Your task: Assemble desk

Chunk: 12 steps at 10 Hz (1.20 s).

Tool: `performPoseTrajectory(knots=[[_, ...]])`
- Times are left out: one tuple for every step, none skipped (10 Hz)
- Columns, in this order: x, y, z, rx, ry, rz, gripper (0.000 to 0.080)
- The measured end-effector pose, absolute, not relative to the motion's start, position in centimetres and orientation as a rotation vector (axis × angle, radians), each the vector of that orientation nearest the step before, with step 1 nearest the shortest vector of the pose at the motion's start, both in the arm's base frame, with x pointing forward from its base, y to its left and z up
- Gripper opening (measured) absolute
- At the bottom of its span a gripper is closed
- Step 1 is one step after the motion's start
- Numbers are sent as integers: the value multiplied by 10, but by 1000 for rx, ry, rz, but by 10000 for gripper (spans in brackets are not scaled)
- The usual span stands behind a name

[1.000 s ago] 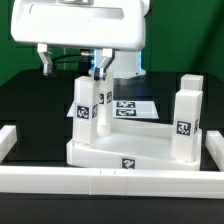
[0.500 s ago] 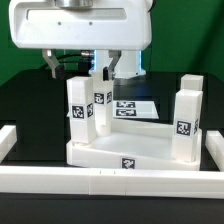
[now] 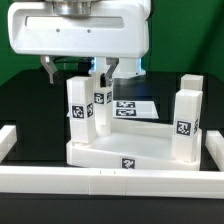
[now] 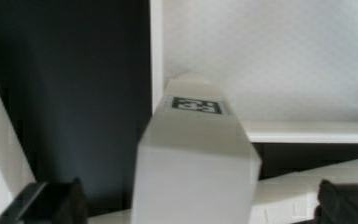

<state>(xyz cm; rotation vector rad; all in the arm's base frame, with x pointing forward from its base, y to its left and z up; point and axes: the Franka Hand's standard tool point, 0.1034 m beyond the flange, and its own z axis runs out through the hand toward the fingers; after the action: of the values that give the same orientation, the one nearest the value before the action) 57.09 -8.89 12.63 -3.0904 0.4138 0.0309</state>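
The white tabletop (image 3: 120,152) lies rim up in the middle of the exterior view. Upright on it, on the exterior view's left, stand a tagged leg (image 3: 81,112) and a second leg (image 3: 101,103) just behind. Two more legs (image 3: 184,125) stand on the exterior view's right. My gripper (image 3: 78,69) hangs open just above the front left leg, one finger on each side. In the wrist view that leg (image 4: 197,150) rises between the dark fingertips (image 4: 51,203) of the gripper (image 4: 202,205), with a gap on both sides.
The marker board (image 3: 133,105) lies flat behind the tabletop. Long white border rails run along the front (image 3: 110,181), the exterior view's left (image 3: 8,141) and its right (image 3: 214,148). The table surface is black, with a green backdrop behind.
The arm has come down a little over the front left leg. That leg stands slightly further toward the exterior view's left than a second ago.
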Motion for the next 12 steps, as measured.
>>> performPoseTrajectory(knots=[[571, -89, 126, -3091, 414, 32, 625], [571, -89, 126, -3091, 414, 32, 424], [571, -89, 126, -3091, 414, 32, 424], [571, -89, 126, -3091, 414, 32, 286], [571, -89, 126, -3087, 438, 32, 286], [571, -89, 126, -3085, 458, 33, 286], [571, -89, 126, -3085, 456, 33, 286], [571, -89, 126, -3056, 592, 33, 286], [571, -90, 126, -3002, 791, 34, 286], [570, -89, 125, -2951, 936, 37, 286], [570, -90, 125, -2869, 1117, 40, 286], [570, -91, 124, -2808, 1242, 43, 288]])
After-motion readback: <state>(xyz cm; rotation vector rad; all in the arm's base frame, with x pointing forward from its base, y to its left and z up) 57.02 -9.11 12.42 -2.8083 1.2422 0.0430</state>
